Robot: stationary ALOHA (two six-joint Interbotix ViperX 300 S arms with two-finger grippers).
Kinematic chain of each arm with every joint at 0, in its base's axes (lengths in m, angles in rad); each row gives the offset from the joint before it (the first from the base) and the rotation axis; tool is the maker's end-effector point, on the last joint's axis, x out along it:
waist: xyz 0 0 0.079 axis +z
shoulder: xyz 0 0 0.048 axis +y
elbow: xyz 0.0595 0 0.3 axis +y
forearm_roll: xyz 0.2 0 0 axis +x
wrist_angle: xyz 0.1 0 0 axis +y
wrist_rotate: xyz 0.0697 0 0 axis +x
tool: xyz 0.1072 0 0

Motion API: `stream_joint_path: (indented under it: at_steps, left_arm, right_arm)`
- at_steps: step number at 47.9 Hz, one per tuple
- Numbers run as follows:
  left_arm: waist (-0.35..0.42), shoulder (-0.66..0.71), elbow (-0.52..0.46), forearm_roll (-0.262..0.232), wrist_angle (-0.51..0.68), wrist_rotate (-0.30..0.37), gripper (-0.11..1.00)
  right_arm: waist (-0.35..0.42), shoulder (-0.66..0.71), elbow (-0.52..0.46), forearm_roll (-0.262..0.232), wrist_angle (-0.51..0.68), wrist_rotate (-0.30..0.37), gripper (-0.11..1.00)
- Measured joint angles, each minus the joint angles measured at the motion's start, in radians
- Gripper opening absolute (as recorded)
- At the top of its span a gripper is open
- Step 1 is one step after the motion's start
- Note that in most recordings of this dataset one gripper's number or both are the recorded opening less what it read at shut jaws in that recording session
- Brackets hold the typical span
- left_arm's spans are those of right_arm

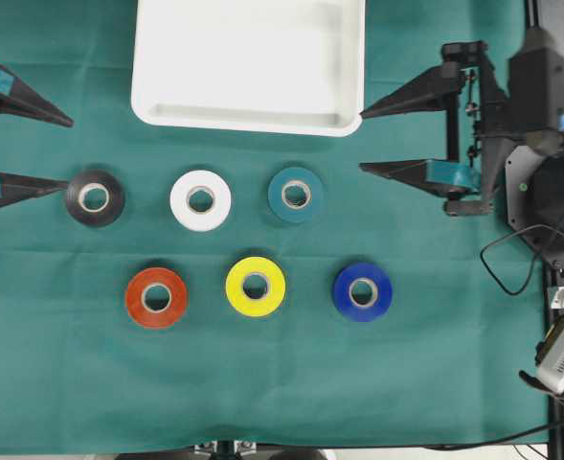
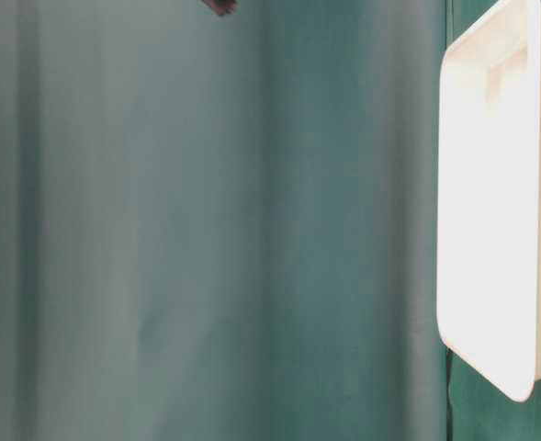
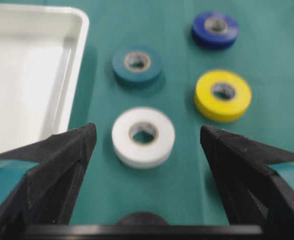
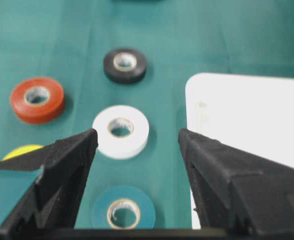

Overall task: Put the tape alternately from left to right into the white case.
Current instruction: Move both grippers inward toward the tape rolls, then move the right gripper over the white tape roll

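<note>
Tape (image 1: 201, 200) — six rolls lay on the green cloth (image 1: 71, 364) below the white case (image 1: 249, 63); your left gripper (image 1: 18, 151) and right gripper (image 1: 387, 136) stood wide, holding nothing.

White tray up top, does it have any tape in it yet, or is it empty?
Empty. The white case shows only its bare white floor from overhead, and all six rolls, like the black one, lie outside it on the green cloth.
</note>
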Motion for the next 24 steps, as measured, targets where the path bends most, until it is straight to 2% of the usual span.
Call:
stream_joint_path:
  at_steps: [5,18,24]
  left_arm:
    - [-0.002,0.031,-0.020,-0.002,0.041,-0.005,0.71]
    - [0.000,0.115,-0.066,-0.002,0.152,-0.106,0.70]
    - [0.000,0.133,-0.077,-0.002,0.176,-0.107,0.70]
  right_arm:
    - [0.000,0.040,-0.021,0.000,0.031,0.000,0.78]
    - [0.000,0.135,-0.075,0.000,0.114,0.002,0.78]
    - [0.000,0.175,-0.100,0.000,0.152,0.002,0.78]
